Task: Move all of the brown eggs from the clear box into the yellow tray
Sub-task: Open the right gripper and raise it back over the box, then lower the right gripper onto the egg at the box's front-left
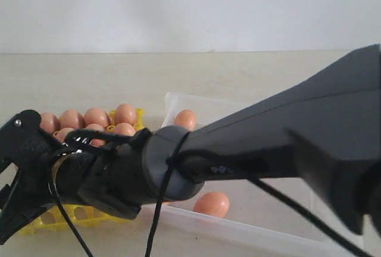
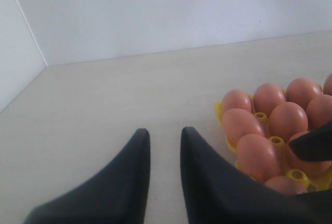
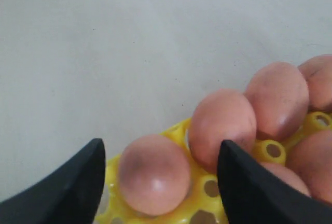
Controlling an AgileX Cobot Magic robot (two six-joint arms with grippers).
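Left gripper point(image 2: 162, 130) with two fingers point(image 2: 129, 177) a narrow gap apart over the table point(image 2: 119, 89), pinching nothing, some ten brown eggs point(image 2: 288, 120) seated in one yellow tray point(image 1: 36, 226), right gripper point(image 3: 161, 143) with two fingers point(image 3: 62, 182) spread wide either side of one tray egg, two more lying in one clear box point(image 1: 238, 230).

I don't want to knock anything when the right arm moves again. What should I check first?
1. Right gripper open: ok, a finger on each side of the egg, neither touching it.
2. That egg seated in the tray: ok.
3. Left gripper empty and off the tray: ok, over bare table.
4. Box emptied: not ok, two eggs show, and the arm hides part of it.
5. Free tray cells: ok, some show, though the arm covers part of the tray.
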